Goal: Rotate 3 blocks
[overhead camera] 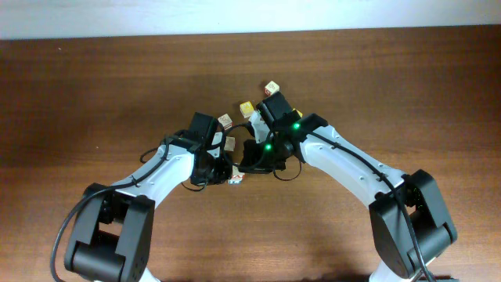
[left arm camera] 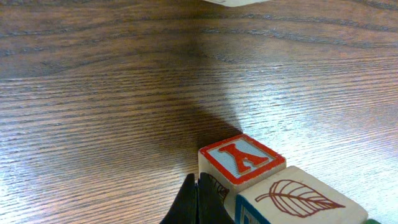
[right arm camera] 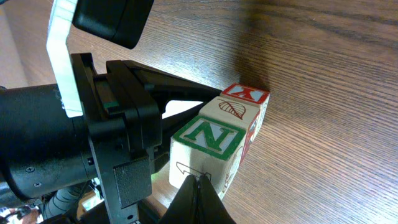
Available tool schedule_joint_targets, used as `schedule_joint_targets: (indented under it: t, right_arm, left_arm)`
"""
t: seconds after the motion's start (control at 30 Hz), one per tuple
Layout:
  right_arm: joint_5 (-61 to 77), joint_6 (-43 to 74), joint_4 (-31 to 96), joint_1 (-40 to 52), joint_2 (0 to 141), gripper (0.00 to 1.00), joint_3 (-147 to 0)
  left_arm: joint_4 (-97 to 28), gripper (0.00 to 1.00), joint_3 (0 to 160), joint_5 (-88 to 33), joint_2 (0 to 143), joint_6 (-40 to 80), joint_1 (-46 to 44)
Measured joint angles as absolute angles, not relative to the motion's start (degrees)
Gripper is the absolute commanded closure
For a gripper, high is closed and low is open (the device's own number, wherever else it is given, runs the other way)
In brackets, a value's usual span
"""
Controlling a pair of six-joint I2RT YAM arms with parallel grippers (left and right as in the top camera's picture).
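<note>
3 blocks in a row, just beyond the closed right hand.

A dark brown worktop of smooth, faintly glossy wood grain carries three small cream wooden picture cubes with matt printed faces, beside matt black plastic fingers and glossy white plastic arm shells.

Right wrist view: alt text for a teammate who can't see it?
A green N block, a leaf block and a red-letter block sit touching in a row on the table, N nearest. The shut right end effector shows at bottom centre; the black left arm fills the left.
</note>
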State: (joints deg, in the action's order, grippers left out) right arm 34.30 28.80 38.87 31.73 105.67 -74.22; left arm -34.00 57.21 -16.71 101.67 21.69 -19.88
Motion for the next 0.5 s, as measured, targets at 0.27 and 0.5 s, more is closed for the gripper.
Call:
schedule_joint_targets:
  t: [0.27,0.5]
  right_arm:
    - [33.9,30.3,38.3,31.9,105.7,0.96,-74.2]
    - [33.4,30.9,37.1,33.1,105.7,0.96,-74.2]
  left_arm:
    - [-33.8,1.0,57.2,-18.6,101.7,21.7,-17.4]
    - [-33.5,1.0,57.2,-19.1,101.7,21.7,-16.5]
